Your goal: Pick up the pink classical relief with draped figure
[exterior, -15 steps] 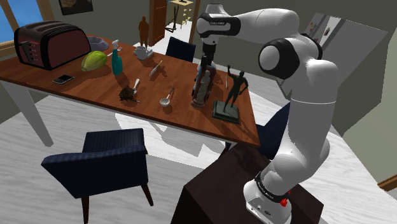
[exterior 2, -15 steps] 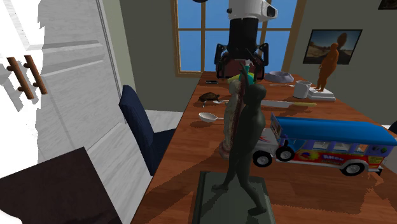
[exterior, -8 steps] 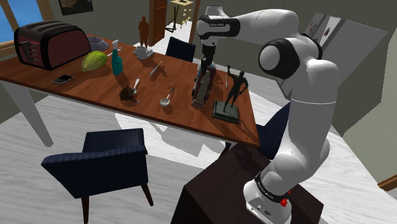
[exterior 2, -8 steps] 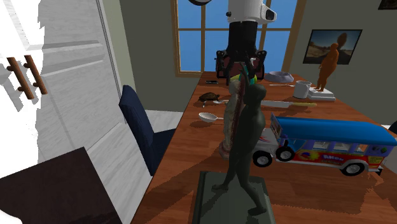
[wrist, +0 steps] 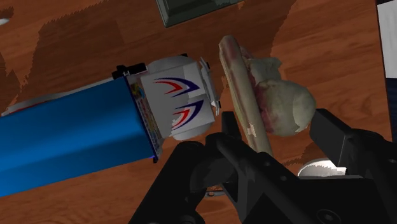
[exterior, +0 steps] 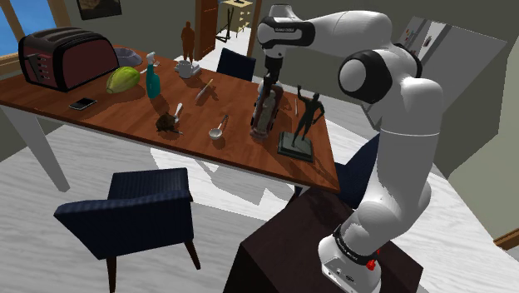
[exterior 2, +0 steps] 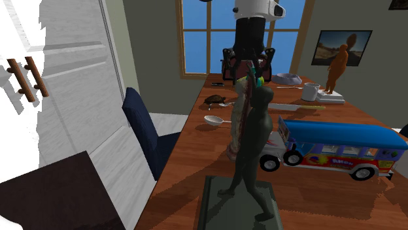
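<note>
Gripper (wrist: 273,130) — black fingers open on either side of the pink relief's upper end, not yet clasping it. The relief stands upright on the wooden table (exterior: 100,116), just beside the blue toy bus (wrist: 70,143) and near a dark green figure statue (exterior: 304,123) — a spoon (exterior: 218,128) lies towards the shoulder view's left

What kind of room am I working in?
Probably a home dining room: a long wooden table with dark blue chairs beside it, a toaster on the table, and a paned window.
</note>
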{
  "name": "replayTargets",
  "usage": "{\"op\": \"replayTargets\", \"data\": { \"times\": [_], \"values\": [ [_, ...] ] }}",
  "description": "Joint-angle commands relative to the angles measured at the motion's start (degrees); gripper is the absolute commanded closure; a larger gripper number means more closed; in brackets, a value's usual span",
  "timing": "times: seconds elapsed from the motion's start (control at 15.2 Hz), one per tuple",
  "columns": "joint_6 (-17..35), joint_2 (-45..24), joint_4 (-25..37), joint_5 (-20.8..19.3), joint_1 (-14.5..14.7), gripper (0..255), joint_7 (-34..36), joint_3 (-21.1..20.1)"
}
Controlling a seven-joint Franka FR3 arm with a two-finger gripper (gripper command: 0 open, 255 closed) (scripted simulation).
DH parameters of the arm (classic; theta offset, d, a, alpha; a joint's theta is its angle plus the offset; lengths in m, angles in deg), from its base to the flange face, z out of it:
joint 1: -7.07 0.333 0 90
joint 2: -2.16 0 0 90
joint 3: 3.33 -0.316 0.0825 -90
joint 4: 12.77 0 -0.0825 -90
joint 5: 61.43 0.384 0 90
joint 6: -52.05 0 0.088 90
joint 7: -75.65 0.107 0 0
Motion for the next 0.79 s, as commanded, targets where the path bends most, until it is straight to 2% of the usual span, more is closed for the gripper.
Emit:
{"op": "replayTargets", "data": {
  "times": [0.0, 0.73],
  "values": [
    [-1.47, -0.11, 1.65, 0.02, -0.05, 255, -0.09, 0.02],
    [-10.43, -1.02, 11.55, 0.2, -0.43, 255, -0.82, 0.11]
  ]
}}
